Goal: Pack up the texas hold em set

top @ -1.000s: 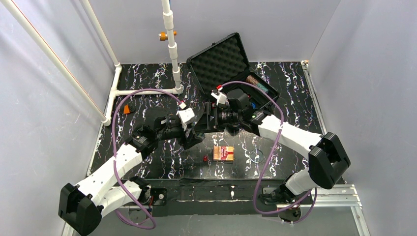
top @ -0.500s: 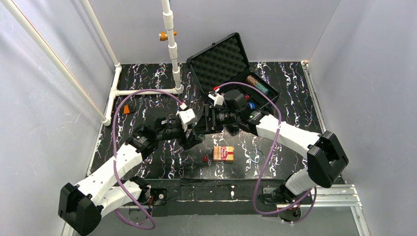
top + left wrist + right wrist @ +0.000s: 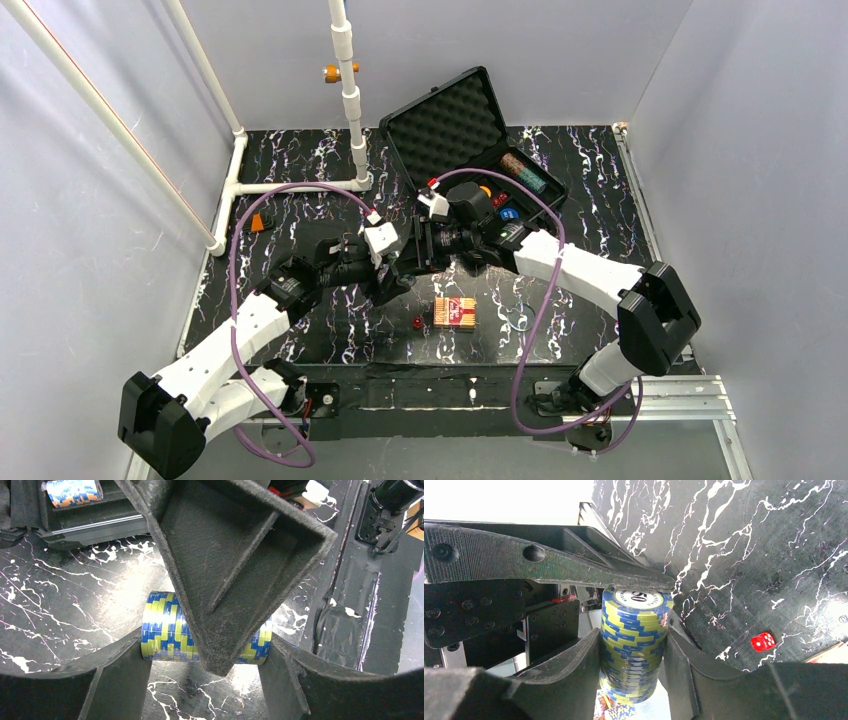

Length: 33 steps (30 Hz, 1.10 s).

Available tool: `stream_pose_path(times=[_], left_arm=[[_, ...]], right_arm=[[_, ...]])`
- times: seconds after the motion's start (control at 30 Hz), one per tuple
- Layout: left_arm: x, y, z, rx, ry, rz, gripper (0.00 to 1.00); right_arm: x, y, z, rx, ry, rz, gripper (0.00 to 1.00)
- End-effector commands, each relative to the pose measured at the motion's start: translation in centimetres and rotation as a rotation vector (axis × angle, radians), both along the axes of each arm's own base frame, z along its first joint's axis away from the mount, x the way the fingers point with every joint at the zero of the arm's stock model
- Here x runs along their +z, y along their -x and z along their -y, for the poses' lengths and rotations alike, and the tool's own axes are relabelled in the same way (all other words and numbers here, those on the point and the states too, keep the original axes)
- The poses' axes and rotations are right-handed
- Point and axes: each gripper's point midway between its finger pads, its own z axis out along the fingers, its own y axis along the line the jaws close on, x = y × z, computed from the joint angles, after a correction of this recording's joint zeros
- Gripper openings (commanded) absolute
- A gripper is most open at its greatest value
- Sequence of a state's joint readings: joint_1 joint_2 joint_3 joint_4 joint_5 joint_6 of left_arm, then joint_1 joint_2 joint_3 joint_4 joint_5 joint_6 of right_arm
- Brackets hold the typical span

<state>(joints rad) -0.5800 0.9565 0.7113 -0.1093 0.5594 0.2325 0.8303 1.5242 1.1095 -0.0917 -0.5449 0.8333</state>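
Above the middle of the desk (image 3: 300,180), just off the near edge of the open case (image 3: 440,125), both hands meet on one blue-and-yellow chip stack (image 3: 160,627), held off the surface. The left hand (image 3: 206,652), partly open, clamps the stack end to end, one fingertip flat on its "50" face. The right hand (image 3: 633,650), also partly open, has its pads against the curved sides, so both appear to grip it. The case lid leans back toward the rear wall, with the pipe frame (image 3: 350,100) close on its left. Near the desk's front edge lies the card box (image 3: 456,312), and the red die (image 3: 417,322) is just left of it, not touching. Marbled surface runs right from the box to the side wall.
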Motion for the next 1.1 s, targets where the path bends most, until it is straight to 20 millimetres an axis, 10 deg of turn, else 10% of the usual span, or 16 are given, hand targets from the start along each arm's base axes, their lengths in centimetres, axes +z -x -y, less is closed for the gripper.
stream_pose_path(times=[0.0, 0.27, 0.6, 1.07], left_arm=[[2.7, -0.3, 0.6, -0.014, 0.062, 0.084, 0.00], [2.7, -0.6, 0.4, 0.017, 0.055, 0.088, 0.26], [2.8, -0.6, -0.6, 0.058, 0.049, 0.140, 0.97], [2.6, 0.0, -1.0, 0.048, 0.002, 0.093, 0.98]], right_arm=[[1.9, 0.4, -1.1, 0.055, -0.044, 0.048, 0.11], [2.5, 0.4, -1.3, 0.062, -0.048, 0.062, 0.01], [4.2, 0.2, -0.9, 0.051, -0.063, 0.113, 0.01], [3.1, -1.3, 0.1, 0.005, 0.039, 0.202, 0.01]])
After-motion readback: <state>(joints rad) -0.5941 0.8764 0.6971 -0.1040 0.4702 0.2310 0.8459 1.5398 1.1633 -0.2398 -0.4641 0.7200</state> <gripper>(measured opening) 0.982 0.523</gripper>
